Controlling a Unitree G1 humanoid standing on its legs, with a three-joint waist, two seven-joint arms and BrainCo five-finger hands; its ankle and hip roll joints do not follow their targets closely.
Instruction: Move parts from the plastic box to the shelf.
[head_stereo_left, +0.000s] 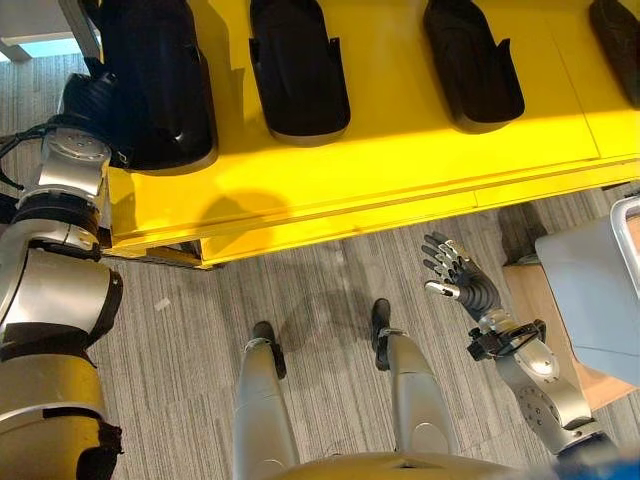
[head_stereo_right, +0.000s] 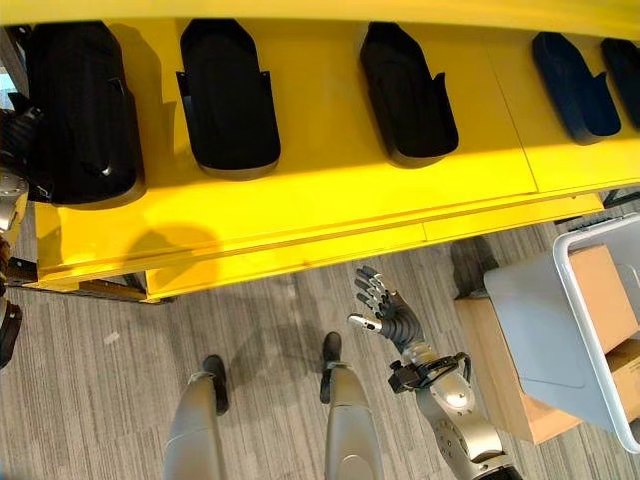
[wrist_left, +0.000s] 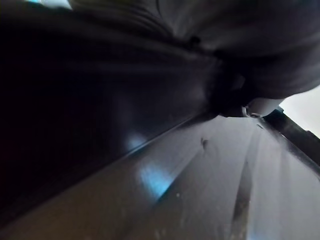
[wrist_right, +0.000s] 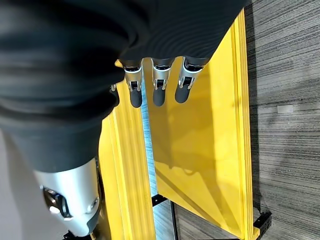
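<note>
Now black part (head_stereo_left: 150, 80) on yellow shelf (head_stereo_left: 400, 150), left fingers hidden, right hand (head_stereo_left: 455, 275) fingers spread.

The left hand (head_stereo_left: 92, 98) sits behind the black part (head_stereo_left: 155, 80) at the yellow shelf's (head_stereo_left: 400, 150) left end, its fingers hidden. The grey plastic box (head_stereo_right: 560, 320) is cut off by the right edge, cardboard boxes showing inside it. The left wrist view gives dark, blurred surfaces.
</note>
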